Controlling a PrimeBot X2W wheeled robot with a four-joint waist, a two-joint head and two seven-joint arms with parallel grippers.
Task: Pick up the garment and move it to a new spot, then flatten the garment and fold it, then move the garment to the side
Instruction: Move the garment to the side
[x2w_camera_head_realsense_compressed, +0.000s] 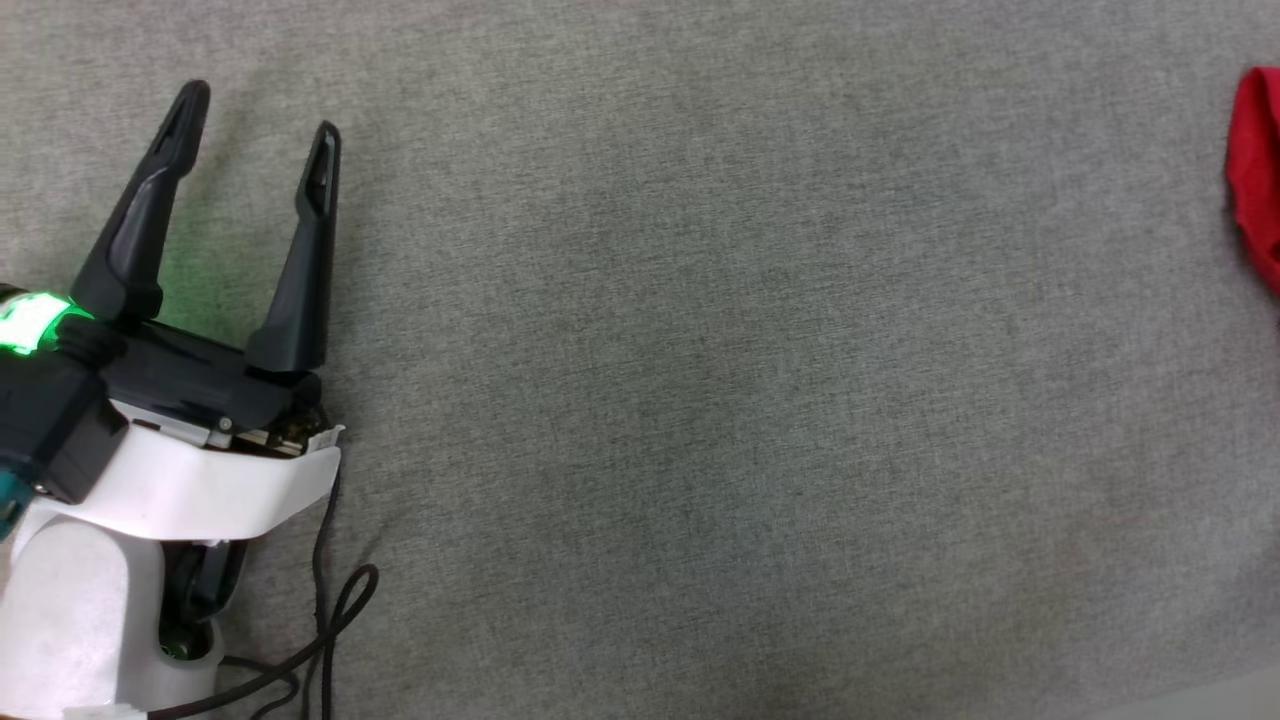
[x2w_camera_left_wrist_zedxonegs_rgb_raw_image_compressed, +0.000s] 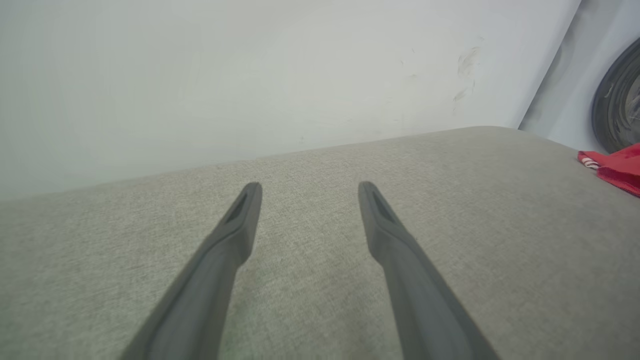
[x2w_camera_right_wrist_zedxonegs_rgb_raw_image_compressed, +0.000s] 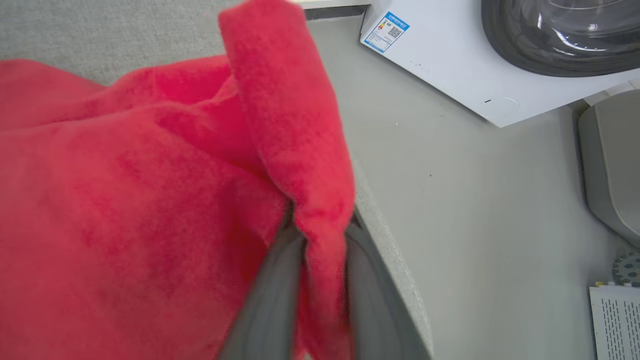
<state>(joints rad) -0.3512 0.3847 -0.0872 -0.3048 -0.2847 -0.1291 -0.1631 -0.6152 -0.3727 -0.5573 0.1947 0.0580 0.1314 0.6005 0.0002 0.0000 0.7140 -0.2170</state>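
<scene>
Left gripper (x2w_camera_head_realsense_compressed: 262, 110) sits closest to the lens at the lower left of the head view, green light glowing at its wrist, a black cable (x2w_camera_head_realsense_compressed: 335, 620) looping below it. Its two dark fingers stand wide apart with nothing between them, tips hovering over the grey fabric surface (x2w_camera_head_realsense_compressed: 700, 350). From its own wrist camera the left gripper (x2w_camera_left_wrist_zedxonegs_rgb_raw_image_compressed: 308, 186) points across bare grey cloth toward a white wall (x2w_camera_left_wrist_zedxonegs_rgb_raw_image_compressed: 250, 75).

Move right and it's open grey all the way across. Then, at the far right edge of the head view, a strip of the garment (x2w_camera_head_realsense_compressed: 1258, 170) pokes in, running up and down that edge. The left wrist view catches it too, the garment (x2w_camera_left_wrist_zedxonegs_rgb_raw_image_compressed: 617, 167) well off to the right with a bit of striped trim showing.

Over on the right wrist view, the garment (x2w_camera_right_wrist_zedxonegs_rgb_raw_image_compressed: 125, 200) lies bunched at the surface's edge, floor (x2w_camera_right_wrist_zedxonegs_rgb_raw_image_compressed: 475, 200) and a white washing machine (x2w_camera_right_wrist_zedxonegs_rgb_raw_image_compressed: 450, 60) beyond. The right gripper (x2w_camera_right_wrist_zedxonegs_rgb_raw_image_compressed: 322, 235) has a raised fold pinched between its fingers, which sit close on either side of it.

So the right arm is the one on the cloth; the left is well apart and would have to cross the whole surface rightward to help.
</scene>
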